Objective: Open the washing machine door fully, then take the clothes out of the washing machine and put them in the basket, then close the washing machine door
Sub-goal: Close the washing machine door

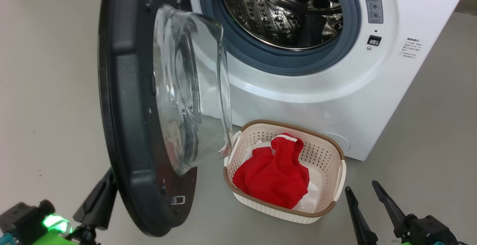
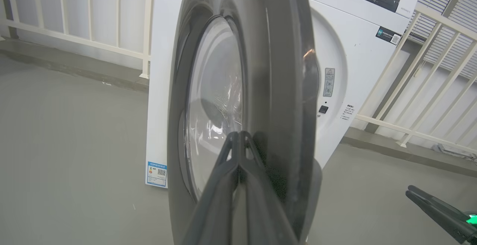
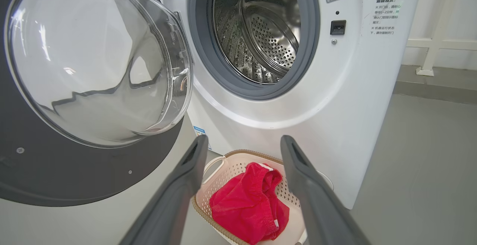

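The washing machine door (image 1: 123, 126) stands open, its black rim edge-on and its glass bowl (image 1: 190, 88) bulging toward the washing machine (image 1: 316, 99). The steel drum (image 1: 283, 6) looks empty. The red clothes (image 1: 274, 174) lie in the basket (image 1: 337, 150) on the floor before the washer. My left gripper (image 1: 108, 180) is shut, just outside the door's lower edge. In the left wrist view its tips (image 2: 240, 135) meet at the door's glossy outer face (image 2: 275, 88); I cannot tell if they touch it. My right gripper (image 1: 361, 186) is open and holds nothing, right of the basket. In the right wrist view, the right gripper (image 3: 244, 140) frames the clothes (image 3: 246, 207).
Grey floor surrounds the washer. A white railing (image 2: 74, 36) runs behind it on the left, and another railing (image 2: 428, 88) on the right. A blue label (image 2: 156, 174) sits low on the washer's front. The right gripper (image 2: 439, 211) shows at the lower right of the left wrist view.
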You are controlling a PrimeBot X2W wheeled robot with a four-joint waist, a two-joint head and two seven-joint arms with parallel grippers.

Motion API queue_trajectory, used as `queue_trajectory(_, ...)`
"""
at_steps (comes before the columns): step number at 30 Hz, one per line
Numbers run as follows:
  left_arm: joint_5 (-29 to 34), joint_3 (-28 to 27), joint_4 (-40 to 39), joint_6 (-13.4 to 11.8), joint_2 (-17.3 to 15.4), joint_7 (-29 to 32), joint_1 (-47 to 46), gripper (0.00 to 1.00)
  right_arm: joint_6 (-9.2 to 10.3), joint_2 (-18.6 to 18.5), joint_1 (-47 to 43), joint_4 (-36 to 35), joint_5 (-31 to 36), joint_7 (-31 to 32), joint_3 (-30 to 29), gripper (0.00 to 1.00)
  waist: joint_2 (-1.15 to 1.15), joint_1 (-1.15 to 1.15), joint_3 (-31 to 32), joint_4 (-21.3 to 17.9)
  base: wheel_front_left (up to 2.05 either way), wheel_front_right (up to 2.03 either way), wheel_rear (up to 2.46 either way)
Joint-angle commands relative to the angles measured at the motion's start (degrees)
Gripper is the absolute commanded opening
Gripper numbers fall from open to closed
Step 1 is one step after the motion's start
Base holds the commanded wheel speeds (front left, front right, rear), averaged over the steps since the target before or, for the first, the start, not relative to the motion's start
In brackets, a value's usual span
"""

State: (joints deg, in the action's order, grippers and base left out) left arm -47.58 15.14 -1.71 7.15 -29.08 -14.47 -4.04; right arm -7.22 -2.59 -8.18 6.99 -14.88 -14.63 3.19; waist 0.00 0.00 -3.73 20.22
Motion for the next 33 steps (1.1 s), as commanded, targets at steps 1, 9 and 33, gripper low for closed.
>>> queue_trajectory(1,-0.15,-1.24,-1.88,0.34,-2.08,-0.52,-3.47,0.0,-0.26,-0.34,2.46,-1.24,-0.58,-0.37,1.51,1.0,0.0,0.0,-0.2,-0.23,0.0,0.0,0.0)
queue_trajectory(9,-0.28,3.96,-2.32,0.34,-2.3,-0.52,-7.35,0.0,-0.26,-0.31,3.24,-1.38,-0.66,-0.37,1.47,1.0,0.0,0.0,-1.26,-1.87,0.0,0.0,0.0)
queue_trajectory(33,0.41,17.24,7.73,0.34,4.23,-0.52,-28.56,0.0,-0.26,-0.29,7.33,-2.5,-1.72,-0.37,0.69,1.0,0.0,0.0,-8.4,-8.56,0.0,0.0,0.0)
